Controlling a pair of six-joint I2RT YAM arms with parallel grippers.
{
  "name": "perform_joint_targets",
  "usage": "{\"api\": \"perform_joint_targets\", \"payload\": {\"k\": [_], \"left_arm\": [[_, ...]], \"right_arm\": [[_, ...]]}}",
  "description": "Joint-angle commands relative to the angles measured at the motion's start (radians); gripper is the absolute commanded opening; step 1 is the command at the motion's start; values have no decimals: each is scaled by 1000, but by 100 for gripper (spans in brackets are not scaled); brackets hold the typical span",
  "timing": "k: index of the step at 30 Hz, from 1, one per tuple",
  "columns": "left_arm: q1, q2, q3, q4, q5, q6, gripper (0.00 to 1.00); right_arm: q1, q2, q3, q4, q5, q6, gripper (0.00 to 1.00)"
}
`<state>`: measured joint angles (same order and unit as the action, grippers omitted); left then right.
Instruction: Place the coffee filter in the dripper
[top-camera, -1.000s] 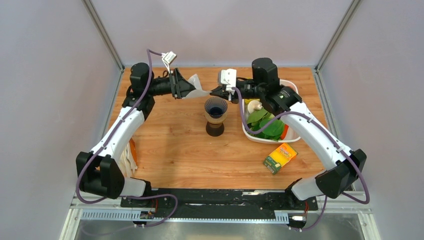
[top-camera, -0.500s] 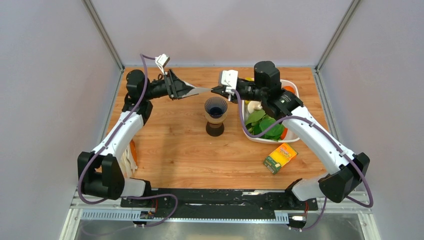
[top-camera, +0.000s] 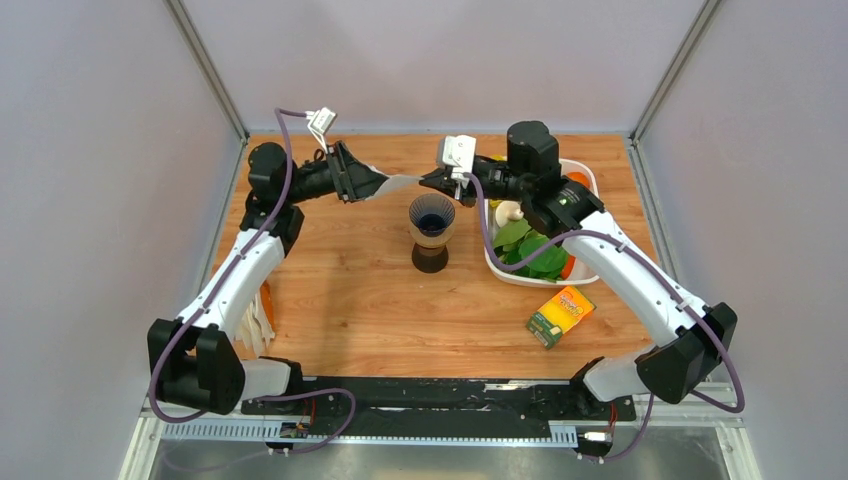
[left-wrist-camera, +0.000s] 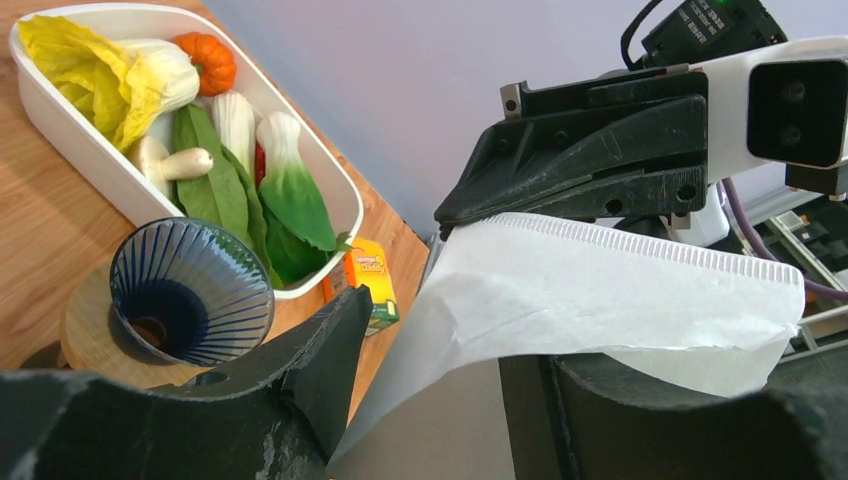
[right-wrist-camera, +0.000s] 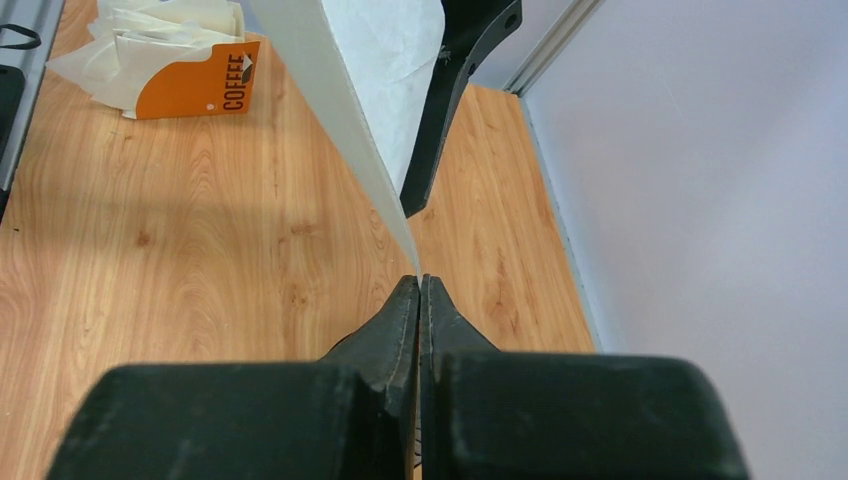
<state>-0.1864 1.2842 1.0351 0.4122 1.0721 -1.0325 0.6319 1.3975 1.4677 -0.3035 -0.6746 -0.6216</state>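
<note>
The white paper coffee filter (top-camera: 400, 183) hangs in the air between my two grippers, just behind the dripper (top-camera: 431, 230), which has a tan funnel top, a blue ribbed inside and a dark base. My right gripper (top-camera: 428, 182) is shut on the filter's right edge; in the right wrist view the sheet (right-wrist-camera: 385, 60) rises from the closed tips (right-wrist-camera: 418, 280). My left gripper (top-camera: 372, 183) is open, its jaws wide apart. The filter (left-wrist-camera: 600, 290) drapes between them (left-wrist-camera: 450, 340) and rests on one finger. The dripper (left-wrist-camera: 190, 290) is below right of my left gripper.
A white tub (top-camera: 530, 281) of vegetables stands right of the dripper. An orange and green carton (top-camera: 560, 313) lies in front of it. A stack of filters in an orange COFFEE holder (top-camera: 262, 310) sits by the left arm and shows in the right wrist view (right-wrist-camera: 190, 75).
The left gripper has barely moved. The filter, bunched at the left gripper a second ago, now stretches flat between both grippers.
</note>
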Motion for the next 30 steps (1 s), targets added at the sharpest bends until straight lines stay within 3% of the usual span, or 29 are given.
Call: {"api": "perform_joint_targets", "payload": {"k": [1,3,8,10,20,30], "left_arm": [[-13,-15,35,6,-17,56,57],[-13,-13,34,15,-25,46,48],[-13,-15,3,89,-65,-38,11],[-12,-19,-7,118,-78,-65,2],[5,-19,-4,136,-72,-74,0],[5,-46,80,-206,49,171,0]], "right_arm": [[4,10,47,42,-36,47,0],[4,8,45,42,-29,50,0],[5,1,29,43,3,49,0],[5,-1,18,45,8,45,0],[4,3,5,44,-7,33,0],[-49,5,16,19,-38,-24,0]]}}
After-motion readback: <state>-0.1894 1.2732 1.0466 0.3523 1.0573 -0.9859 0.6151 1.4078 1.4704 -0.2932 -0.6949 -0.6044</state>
